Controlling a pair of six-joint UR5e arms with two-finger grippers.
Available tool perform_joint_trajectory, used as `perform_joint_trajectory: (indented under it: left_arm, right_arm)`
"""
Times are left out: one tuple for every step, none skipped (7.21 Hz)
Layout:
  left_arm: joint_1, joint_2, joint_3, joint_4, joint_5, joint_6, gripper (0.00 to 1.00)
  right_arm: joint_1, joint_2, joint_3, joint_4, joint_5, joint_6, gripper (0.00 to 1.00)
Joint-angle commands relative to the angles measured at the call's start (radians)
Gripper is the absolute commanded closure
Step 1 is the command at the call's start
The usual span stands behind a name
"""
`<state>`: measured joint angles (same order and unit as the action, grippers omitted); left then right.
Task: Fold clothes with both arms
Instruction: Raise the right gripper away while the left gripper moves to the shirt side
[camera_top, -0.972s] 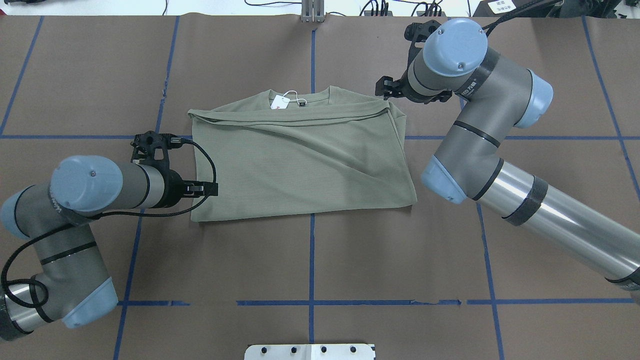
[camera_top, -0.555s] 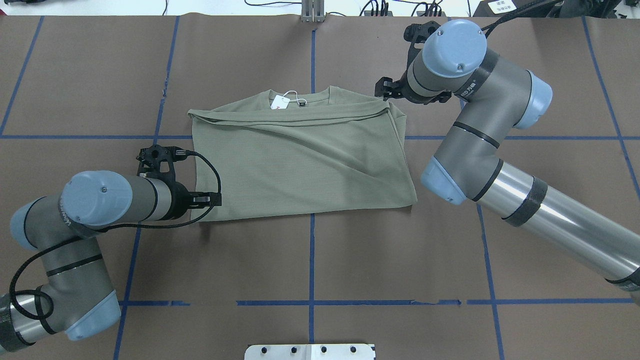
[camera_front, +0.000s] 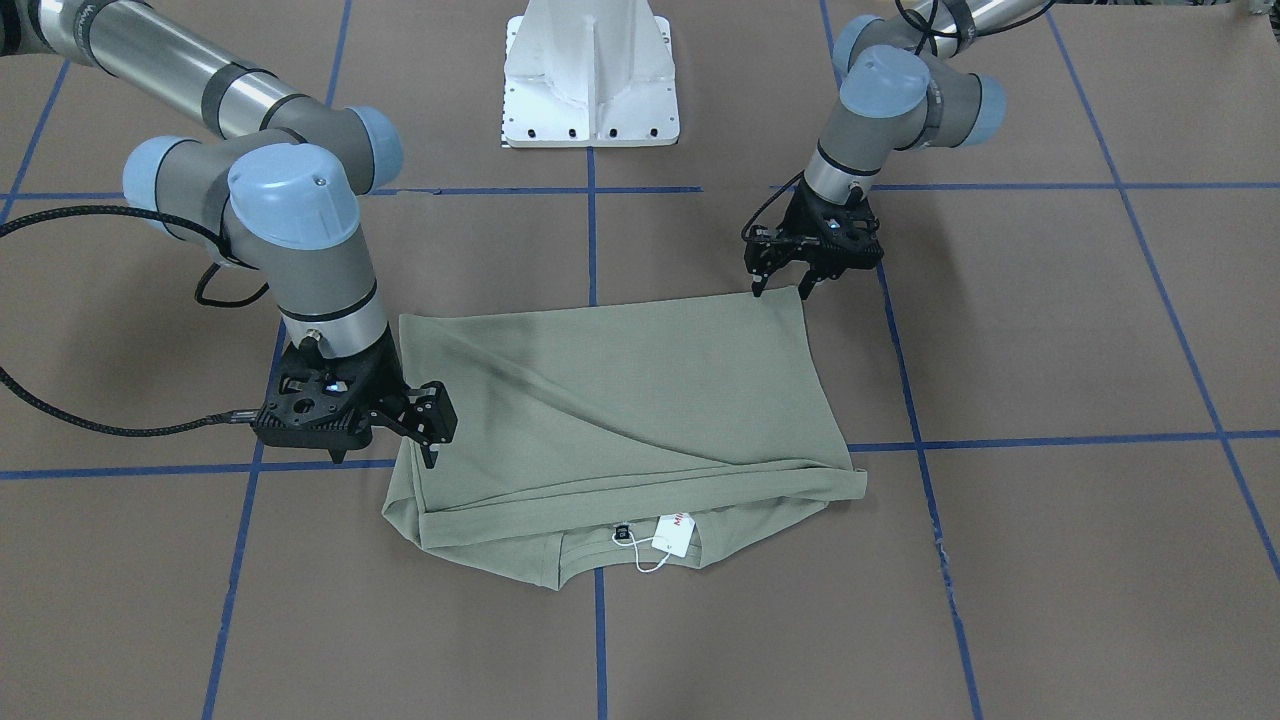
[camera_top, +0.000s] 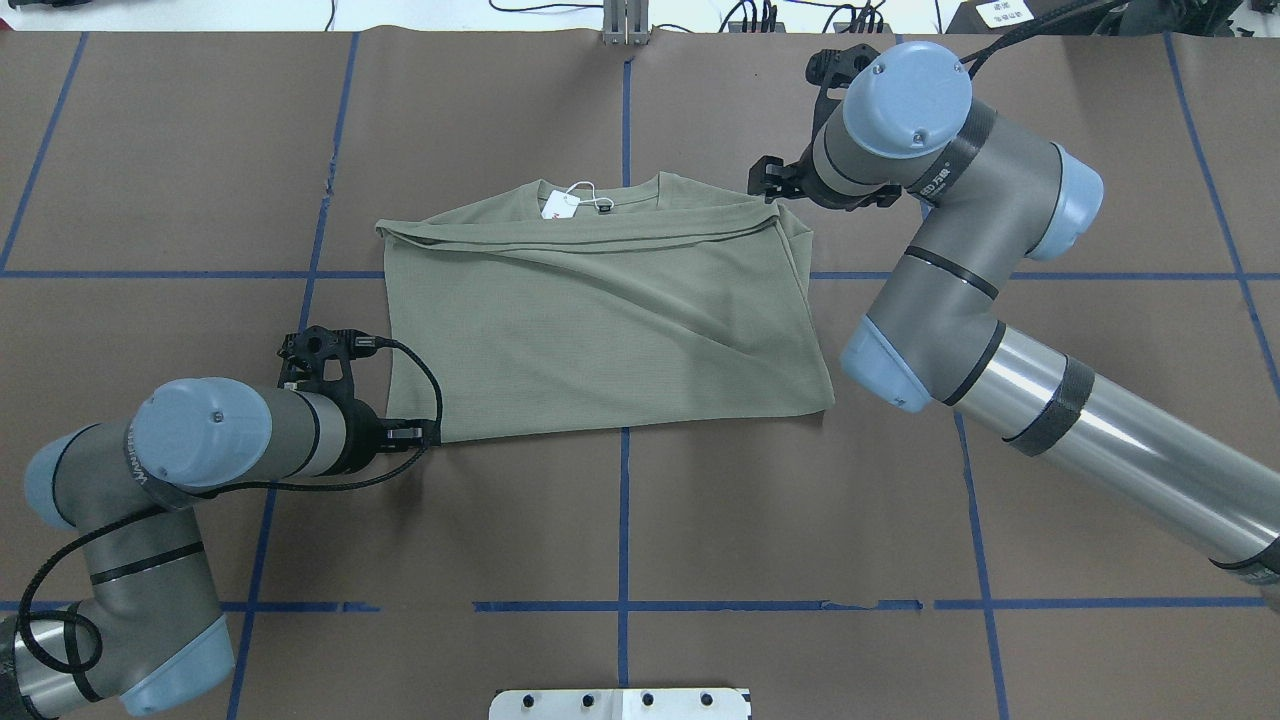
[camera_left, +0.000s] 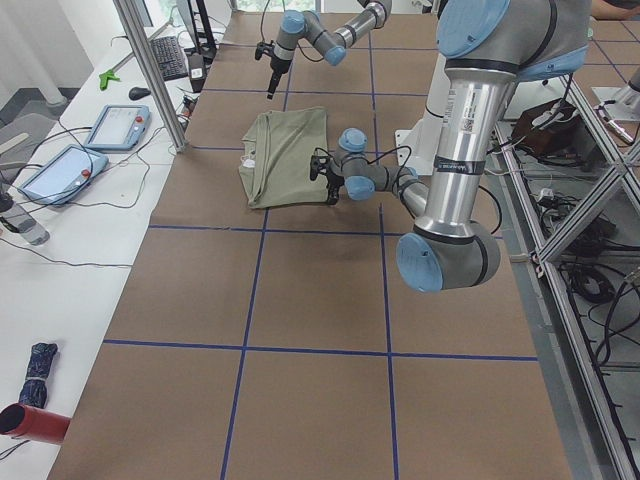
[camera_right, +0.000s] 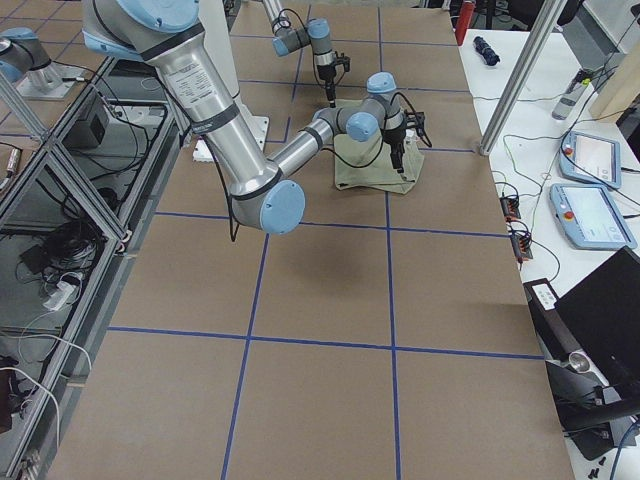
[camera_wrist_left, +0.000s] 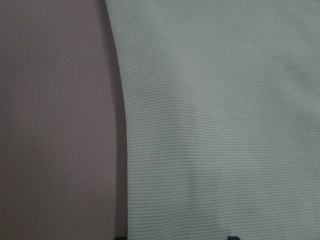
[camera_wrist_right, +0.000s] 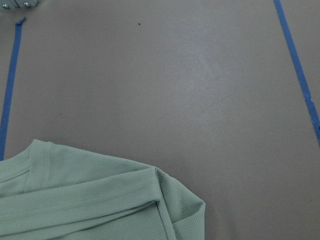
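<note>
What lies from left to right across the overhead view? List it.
The left gripper at the shirt's near corner → hang tag at the collar → right gripper at the far corner.

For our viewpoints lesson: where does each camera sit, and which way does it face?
Front-facing: across the table, looking steeply down toward the pedestal; left arm at view's right, right arm at left.
Overhead: behind the robot, looking down on the shirt; both arms.
Exterior left: table's left end, looking along it; left arm near.
Exterior right: opposite end; right arm near.
Left wrist: close above the shirt's edge; no arm.
Right wrist: above a shirt corner and bare table; no arm.
Shared: front-facing and overhead both show the hang tag.
</note>
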<state>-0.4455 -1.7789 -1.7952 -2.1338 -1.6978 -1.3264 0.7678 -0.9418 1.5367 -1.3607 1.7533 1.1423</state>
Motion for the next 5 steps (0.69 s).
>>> perform_joint_trajectory:
  left_arm:
    - [0.002, 0.001, -0.006, 0.0, 0.0, -0.002, 0.9]
    - [0.001, 0.001, -0.006, 0.0, 0.001, 0.0, 1.0]
    - [0.001, 0.001, -0.006, 0.0, 0.01, 0.001, 1.0]
    - [-0.001, 0.006, -0.021, 0.002, 0.015, 0.007, 1.0]
    - [-0.002, 0.051, -0.064, 0.003, 0.007, 0.025, 1.0]
  right_arm:
    - [-0.001, 0.0, 0.0, 0.0, 0.0, 0.001, 0.0]
    - [0.001, 0.0, 0.0, 0.0, -0.002, 0.001, 0.0]
    - [0.001, 0.0, 0.0, 0.0, -0.002, 0.001, 0.0]
    - [-0.001, 0.0, 0.0, 0.0, -0.002, 0.001, 0.0]
    - [-0.001, -0.002, 0.0, 0.002, -0.002, 0.001, 0.0]
